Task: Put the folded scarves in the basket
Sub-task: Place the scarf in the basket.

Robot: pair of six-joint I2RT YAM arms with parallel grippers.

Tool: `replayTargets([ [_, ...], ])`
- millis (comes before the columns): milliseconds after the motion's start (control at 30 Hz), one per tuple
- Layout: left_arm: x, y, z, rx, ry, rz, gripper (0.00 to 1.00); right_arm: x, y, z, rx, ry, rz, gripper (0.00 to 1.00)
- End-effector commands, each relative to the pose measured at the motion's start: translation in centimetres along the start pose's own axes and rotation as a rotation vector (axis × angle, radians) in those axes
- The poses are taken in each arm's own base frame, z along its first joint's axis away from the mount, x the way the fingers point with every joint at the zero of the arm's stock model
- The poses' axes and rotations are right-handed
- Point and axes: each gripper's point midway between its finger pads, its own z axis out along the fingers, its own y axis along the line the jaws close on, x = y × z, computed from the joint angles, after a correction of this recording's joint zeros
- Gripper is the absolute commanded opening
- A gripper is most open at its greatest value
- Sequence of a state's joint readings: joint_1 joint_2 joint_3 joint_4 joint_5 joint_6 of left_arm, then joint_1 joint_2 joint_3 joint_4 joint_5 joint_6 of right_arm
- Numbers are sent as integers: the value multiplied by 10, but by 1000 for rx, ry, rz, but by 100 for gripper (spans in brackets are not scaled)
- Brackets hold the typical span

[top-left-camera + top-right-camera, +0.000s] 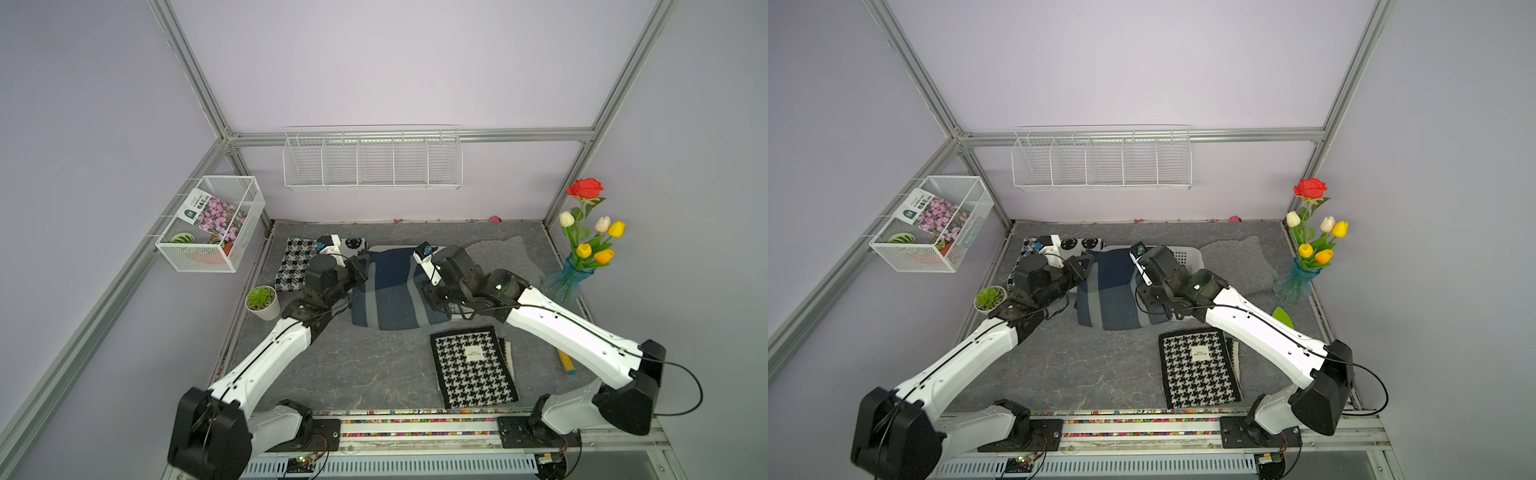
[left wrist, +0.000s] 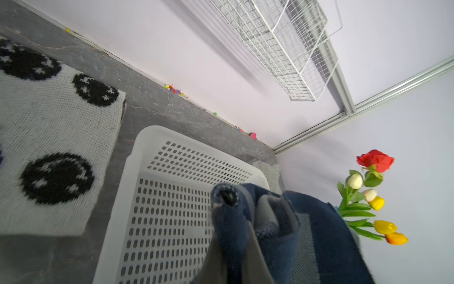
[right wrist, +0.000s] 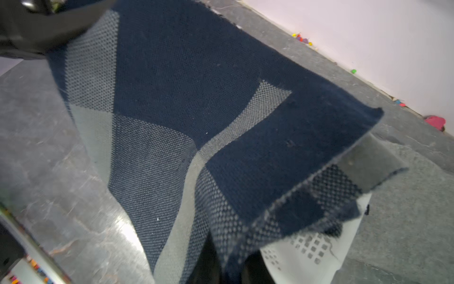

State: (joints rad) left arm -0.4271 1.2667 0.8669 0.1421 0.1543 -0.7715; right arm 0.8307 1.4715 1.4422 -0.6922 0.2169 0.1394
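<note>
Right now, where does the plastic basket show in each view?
Both top views: basket mid-table near the back wall, mostly under the scarf.
Left wrist: holed floor exposed, between spotted knit cloth and scarf.
Right wrist: one holed corner peeking from beneath the scarf.
Shared landmark: the navy-grey scarf.

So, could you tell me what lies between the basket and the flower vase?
A grey cloth lies between the basket and the vase, shown in both top views.
</note>
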Motion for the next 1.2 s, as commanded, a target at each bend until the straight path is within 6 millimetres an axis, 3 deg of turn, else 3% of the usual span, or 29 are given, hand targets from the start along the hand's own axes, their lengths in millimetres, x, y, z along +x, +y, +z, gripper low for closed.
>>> replayTargets([
  [0,-22,-20,28,65,-50,36,0,-11,-18,19,6,-12,-3,0],
  [100,-22,-16,57,51,-29,43,0,0,-37,49,37,53,17,0],
  [267,-7,9,99,2,18,38,0,26,-58,100,99,168,10,0],
  [433,15,33,127,-38,79,22,0,50,-79,128,216,272,-18,0],
  [700,41,58,144,-156,133,81,0,75,-96,137,276,349,-4,0],
  [900,52,69,146,-219,147,131,10,95,-101,140,304,443,-2,2],
  [933,54,72,146,-223,150,132,14,96,-104,138,323,451,-2,7],
  [1000,56,74,145,-226,158,135,27,96,-105,134,327,452,5,28],
  [1100,59,71,144,-218,164,139,27,95,-106,128,334,443,17,39],
  [1167,55,67,141,-226,153,156,36,91,-107,122,337,428,31,44],
])
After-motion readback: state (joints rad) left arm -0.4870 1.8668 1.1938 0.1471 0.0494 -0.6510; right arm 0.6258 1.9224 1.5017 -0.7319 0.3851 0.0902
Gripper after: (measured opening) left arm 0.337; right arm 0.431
